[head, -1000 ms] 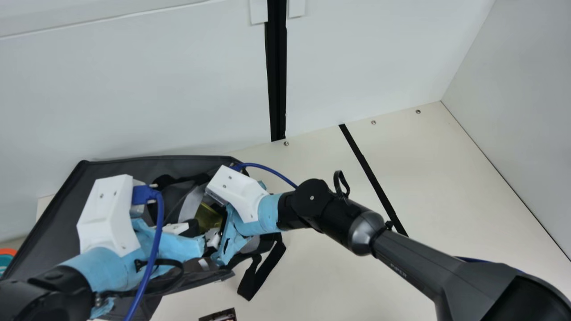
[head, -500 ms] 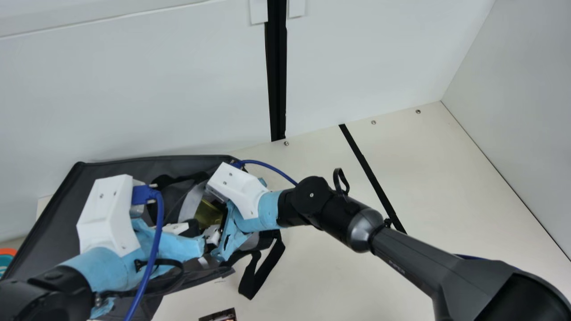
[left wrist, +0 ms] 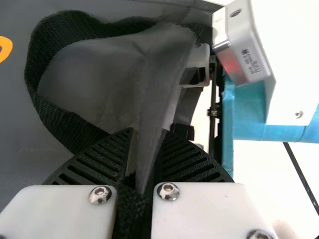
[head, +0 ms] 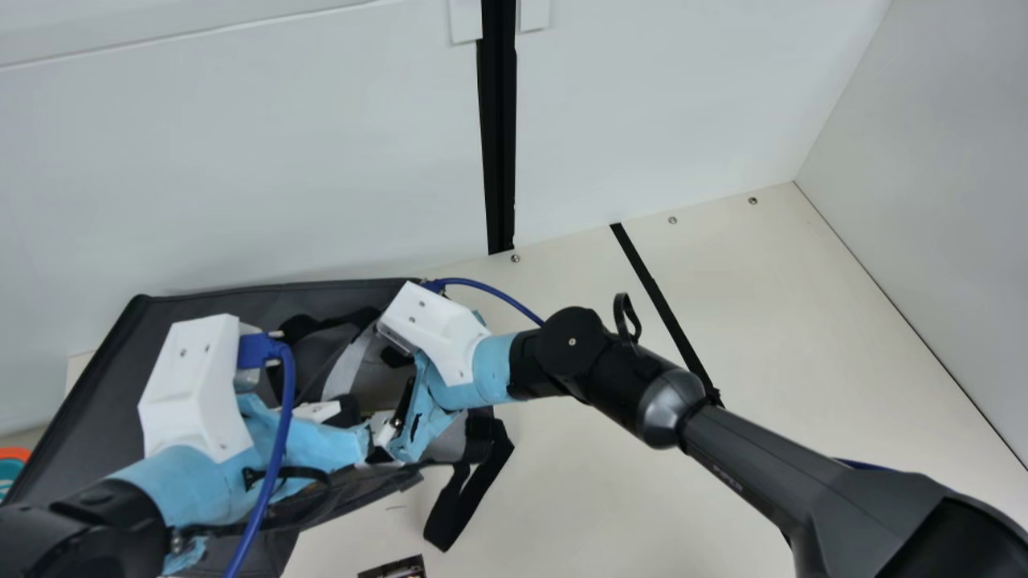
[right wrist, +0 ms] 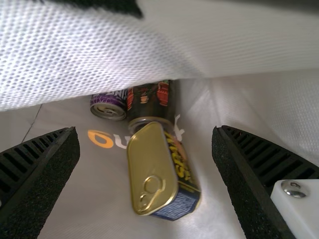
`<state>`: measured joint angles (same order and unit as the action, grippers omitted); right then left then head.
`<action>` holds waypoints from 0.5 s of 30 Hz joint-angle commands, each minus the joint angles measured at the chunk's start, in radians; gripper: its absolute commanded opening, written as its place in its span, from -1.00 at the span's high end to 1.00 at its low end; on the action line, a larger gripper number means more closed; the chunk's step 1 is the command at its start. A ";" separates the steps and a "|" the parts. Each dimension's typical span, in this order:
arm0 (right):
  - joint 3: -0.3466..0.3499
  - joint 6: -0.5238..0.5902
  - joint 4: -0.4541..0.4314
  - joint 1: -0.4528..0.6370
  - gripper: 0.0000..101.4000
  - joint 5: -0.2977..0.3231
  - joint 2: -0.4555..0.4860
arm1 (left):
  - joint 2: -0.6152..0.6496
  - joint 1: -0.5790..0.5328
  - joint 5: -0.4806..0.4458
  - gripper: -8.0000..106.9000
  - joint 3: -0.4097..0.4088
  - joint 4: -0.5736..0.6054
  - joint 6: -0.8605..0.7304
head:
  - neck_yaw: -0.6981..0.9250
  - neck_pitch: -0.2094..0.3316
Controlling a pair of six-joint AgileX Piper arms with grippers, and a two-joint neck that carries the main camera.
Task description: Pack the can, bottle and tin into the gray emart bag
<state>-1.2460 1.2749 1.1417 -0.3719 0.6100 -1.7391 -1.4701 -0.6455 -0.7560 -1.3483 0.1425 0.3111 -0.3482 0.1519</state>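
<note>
In the main view the gray bag (head: 96, 401) stands slumped at the left. My left gripper (head: 363, 427) is at its mouth; in the left wrist view that gripper (left wrist: 142, 164) is shut on the bag's edge and black strap. My right gripper (head: 395, 384) reaches into the mouth from the right. Seen in the right wrist view, the right gripper (right wrist: 145, 149) is open inside the bag, and the gold-lidded tin (right wrist: 153, 172) lies free between and beyond its fingers. Behind the tin are a dark can with red print (right wrist: 151, 102) and a purple can (right wrist: 108, 104).
A loose strap (head: 466, 498) hangs from the bag onto the cream table (head: 610, 498). A small dark printed item (head: 393, 568) lies at the main view's bottom edge, an orange and teal object (head: 10, 466) at its left edge. A white wall (head: 241, 160) rises behind the bag.
The gold tin, earlier visible beside my right gripper in the main view, is now out of the gripper, down in the bag. The right arm has risen slightly toward the wall; my left arm has kept still.
</note>
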 commanded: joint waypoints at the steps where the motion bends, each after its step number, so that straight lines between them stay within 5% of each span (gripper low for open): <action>1: 0.006 0.000 -0.002 0.007 -0.79 -0.004 0.009 | 0.000 0.000 0.000 0.68 0.000 0.000 0.000 | -0.001 0.023; 15: 0.076 -0.035 -0.009 0.052 -0.79 -0.022 0.098 | 0.000 0.000 0.000 0.68 0.000 0.000 0.000 | -0.001 0.023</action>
<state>-1.1746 1.2417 1.1340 -0.3211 0.5945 -1.6474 -1.4701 -0.6455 -0.7560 -1.3483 0.1425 0.3111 -0.3482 0.1519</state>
